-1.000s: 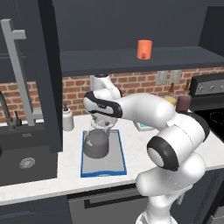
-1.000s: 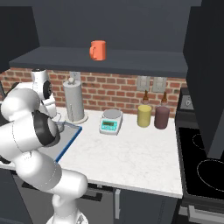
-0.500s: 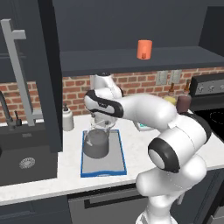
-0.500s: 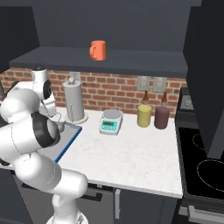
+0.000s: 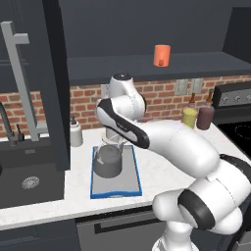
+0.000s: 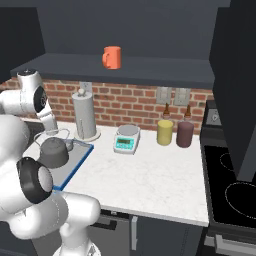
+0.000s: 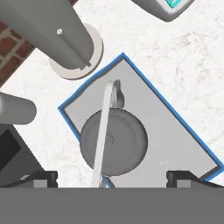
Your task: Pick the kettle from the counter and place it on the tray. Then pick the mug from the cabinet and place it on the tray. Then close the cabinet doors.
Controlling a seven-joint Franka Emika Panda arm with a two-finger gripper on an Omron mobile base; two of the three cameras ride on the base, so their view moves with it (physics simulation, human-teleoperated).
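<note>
The dark grey kettle (image 5: 108, 163) (image 6: 54, 153) (image 7: 114, 141) stands upright on the blue-rimmed tray (image 5: 116, 194) (image 6: 76, 166) (image 7: 175, 131), on the white counter (image 5: 78, 196). My gripper (image 5: 111, 142) (image 6: 56, 134) (image 7: 111, 179) hangs open just above the kettle, one finger to each side of its wire handle (image 7: 103, 127), touching nothing. The orange mug (image 5: 162, 55) (image 6: 112, 57) sits on the shelf of the open cabinet (image 6: 125, 67). One cabinet door (image 5: 55, 83) stands open at the left with its bar handle (image 5: 20, 83); the other (image 6: 235, 85) stands open at the right.
A paper-towel roll (image 6: 84, 116) (image 7: 57, 26) stands behind the tray, with a small scale (image 6: 126, 139) to its right, then a yellow jar (image 6: 164, 132) and a dark jar (image 6: 185, 134). A soap bottle (image 5: 75, 132) and the black sink (image 5: 29, 181) lie left; the stove (image 6: 235, 185) lies right.
The jaws have spread a little wider and the hand has edged up off the kettle's handle. The kettle stays on the tray.
</note>
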